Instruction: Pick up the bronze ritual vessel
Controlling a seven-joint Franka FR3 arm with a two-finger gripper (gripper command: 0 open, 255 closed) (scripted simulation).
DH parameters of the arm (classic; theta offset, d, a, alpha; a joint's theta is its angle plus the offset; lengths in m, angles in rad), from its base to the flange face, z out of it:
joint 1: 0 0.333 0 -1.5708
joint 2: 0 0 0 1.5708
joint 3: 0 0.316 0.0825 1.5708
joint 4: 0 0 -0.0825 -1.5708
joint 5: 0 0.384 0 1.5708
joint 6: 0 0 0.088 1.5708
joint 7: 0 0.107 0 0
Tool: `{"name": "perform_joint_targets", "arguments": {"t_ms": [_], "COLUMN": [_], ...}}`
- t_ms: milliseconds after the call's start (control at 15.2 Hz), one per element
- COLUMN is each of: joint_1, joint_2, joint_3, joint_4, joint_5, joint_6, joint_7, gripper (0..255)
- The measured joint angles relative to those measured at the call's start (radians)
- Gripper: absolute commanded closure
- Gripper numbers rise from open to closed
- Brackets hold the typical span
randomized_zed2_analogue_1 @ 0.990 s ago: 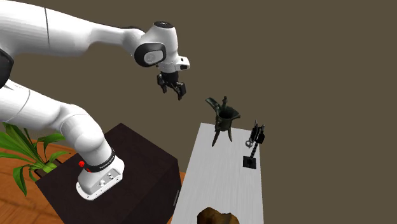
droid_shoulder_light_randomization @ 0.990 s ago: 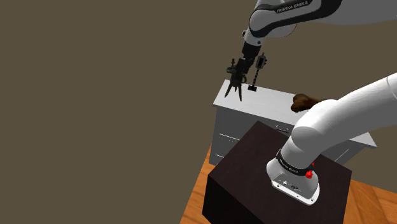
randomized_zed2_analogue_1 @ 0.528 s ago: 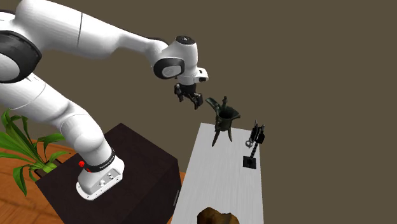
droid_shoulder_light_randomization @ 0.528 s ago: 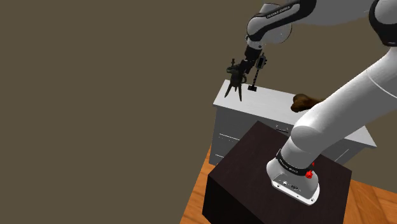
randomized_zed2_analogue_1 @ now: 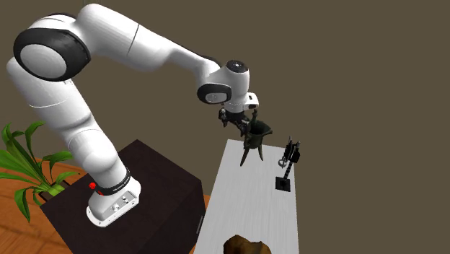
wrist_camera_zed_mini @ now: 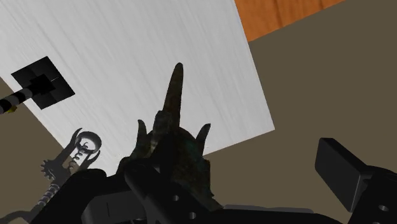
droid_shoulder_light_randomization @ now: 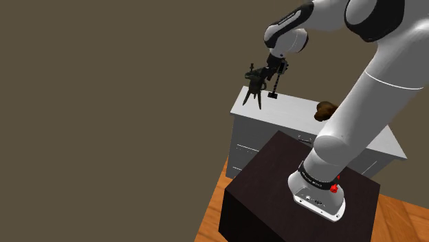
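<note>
A home room: wood floor (randomized_zed2_analogue_1: pixel 14 232), potted plant (randomized_zed2_analogue_1: pixel 23 163), white dresser (droid_shoulder_light_randomization: pixel 256 141).

The dark, greenish vessel (wrist_camera_zed_mini: pixel 168 149), its legs pointing away from the camera, sits between the parted fingers of the pincer (wrist_camera_zed_mini: pixel 213 175), one finger (wrist_camera_zed_mini: pixel 343 172) standing clear of it, over a white counter (wrist_camera_zed_mini: pixel 159 51) that also carries a black square base (wrist_camera_zed_mini: pixel 43 83), with orange wooden floor (wrist_camera_zed_mini: pixel 280 16) past the counter's edge.

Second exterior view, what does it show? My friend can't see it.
A white arm reaches from its dark box stand, its open black gripper right at the rim of a dark long-legged vessel on the far end of a white table. A black ornament on a square base stands beside it.
</note>
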Motion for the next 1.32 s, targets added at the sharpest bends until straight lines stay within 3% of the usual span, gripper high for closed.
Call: {"name": "perform_joint_targets", "arguments": {"t_ms": [330, 858, 924, 1320], "joint_1": [-0.052, -0.078, -0.079, -0.080], "joint_2": [0.179, 0.266, 0.268, 0.270], "joint_3": [-0.019, 0.002, 0.002, 0.003], "joint_4": [0.134, 0.133, 0.133, 0.134], "joint_5": [0.146, 0.229, 0.231, 0.233], "joint_6": [0.004, 0.069, 0.071, 0.072], "joint_7": [-0.135, -0.209, -0.211, -0.212], "gripper": [0, 0, 255, 255]}}
